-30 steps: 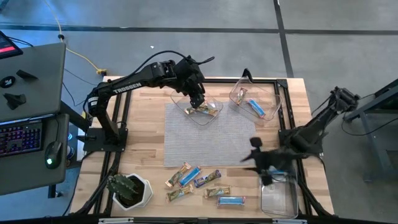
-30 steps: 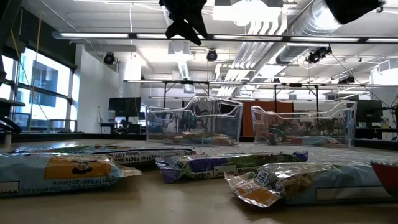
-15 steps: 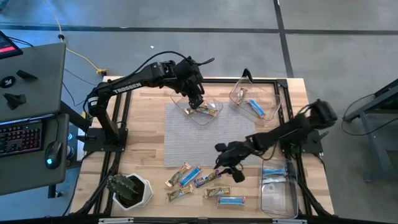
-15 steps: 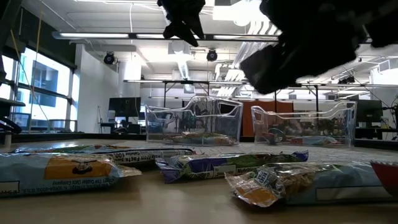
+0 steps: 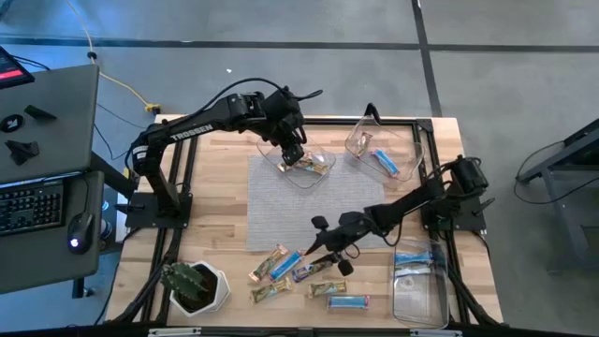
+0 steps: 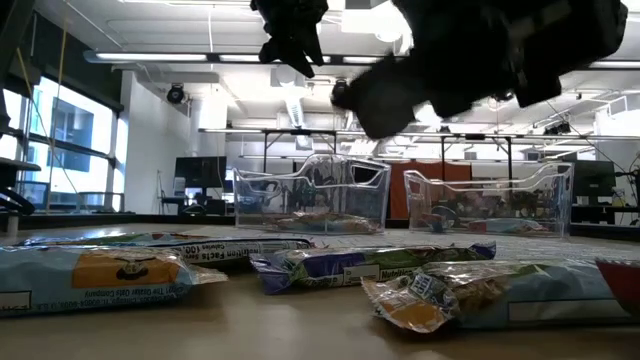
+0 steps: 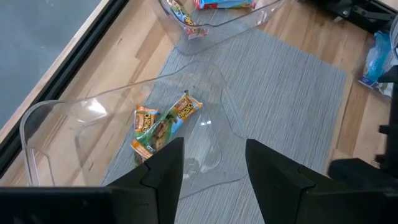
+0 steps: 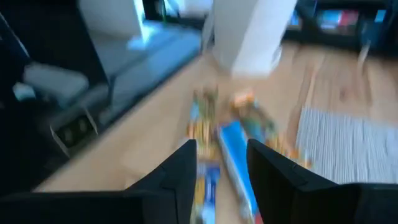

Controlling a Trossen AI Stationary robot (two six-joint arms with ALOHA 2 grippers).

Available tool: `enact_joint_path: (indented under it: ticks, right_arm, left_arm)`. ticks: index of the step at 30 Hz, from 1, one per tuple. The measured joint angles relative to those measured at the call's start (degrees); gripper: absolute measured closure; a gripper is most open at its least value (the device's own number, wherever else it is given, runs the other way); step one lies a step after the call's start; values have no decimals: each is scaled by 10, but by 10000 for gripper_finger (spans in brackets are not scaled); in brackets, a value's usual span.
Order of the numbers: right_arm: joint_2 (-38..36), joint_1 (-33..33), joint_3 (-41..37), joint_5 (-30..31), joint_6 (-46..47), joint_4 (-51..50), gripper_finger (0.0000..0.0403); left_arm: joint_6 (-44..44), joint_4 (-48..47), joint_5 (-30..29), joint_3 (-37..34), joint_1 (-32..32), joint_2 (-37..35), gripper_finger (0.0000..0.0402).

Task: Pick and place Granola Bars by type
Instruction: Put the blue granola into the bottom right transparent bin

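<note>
I take the grey woven mat (image 5: pixel 314 201) as my landmark. My left gripper (image 5: pixel 292 150) hangs over the clear bin (image 5: pixel 304 167) that sits on the mat's far edge, fingers (image 7: pixel 163 177) parted with nothing between them; through its wrist camera I see two orange and green granola bars (image 7: pixel 163 123) lying in that bin. A second clear bin (image 5: pixel 386 152) stands just off the mat's far right corner and holds a blue bar (image 5: pixel 385 162) and a tan one. My right gripper (image 5: pixel 329 255) reaches out over the mat's near edge, above the loose pile of bars (image 5: pixel 298 274) that lies on the bare wood just in front of the mat; its fingers (image 8: pixel 177 180) stand apart and empty, with a blue bar (image 8: pixel 235 155) showing between them further down. A third clear bin (image 5: pixel 418 290) sits near the table's right front, just off the mat's near right corner, with blue wrappers (image 5: pixel 412 259) at its far end. A potted plant (image 5: pixel 194 285) stands off the mat's near left corner.
</note>
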Motion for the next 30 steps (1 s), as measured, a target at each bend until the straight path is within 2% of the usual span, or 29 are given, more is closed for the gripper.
enact_joint_path:
  ticks: [3, 11, 20, 30]
  right_arm:
    - [-1, 0, 0, -11, 23, 20, 279]
    - [-1, 4, 0, 9, 20, -98, 278]
    - [-1, 4, 0, -26, 25, -107, 278]
    - [-1, 4, 0, 44, 22, -114, 278]
  left_arm:
    - [0, 0, 0, 0, 0, 0, 234]
    - [4, 0, -1, 0, 0, 0, 234]
    - [0, 4, 7, 0, 0, 0, 234]
    - [0, 5, 13, 0, 0, 0, 234]
